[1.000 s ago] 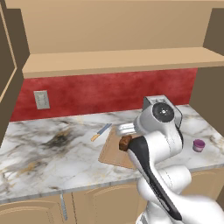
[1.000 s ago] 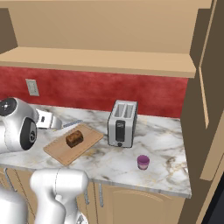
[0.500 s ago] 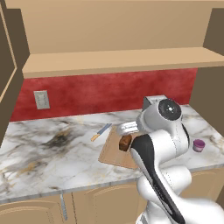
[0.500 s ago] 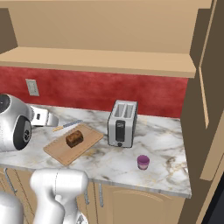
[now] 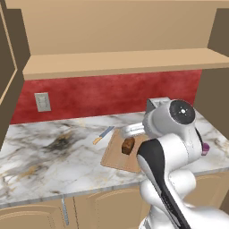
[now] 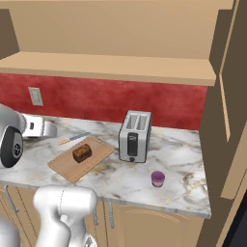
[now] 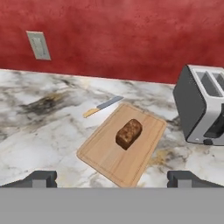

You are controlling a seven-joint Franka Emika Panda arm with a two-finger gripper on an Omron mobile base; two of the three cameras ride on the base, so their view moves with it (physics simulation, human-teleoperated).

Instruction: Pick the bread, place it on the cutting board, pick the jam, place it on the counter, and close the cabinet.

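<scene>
bread + jam look done, cabinet next | small dark brown loaf [image 7: 129, 133] sits on light wooden cutting board [image 7: 122, 150] | squat purple jar [image 6: 157, 178] on marble table [image 6: 183, 166] | my gripper [image 7: 112, 178] released, holding nothing | need to reach the cabinet door [image 6: 235, 101]

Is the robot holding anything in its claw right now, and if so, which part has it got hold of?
Nothing. The tool is open and empty, its two fingertips wide apart above the counter. The bread lies free on the cutting board.
</scene>
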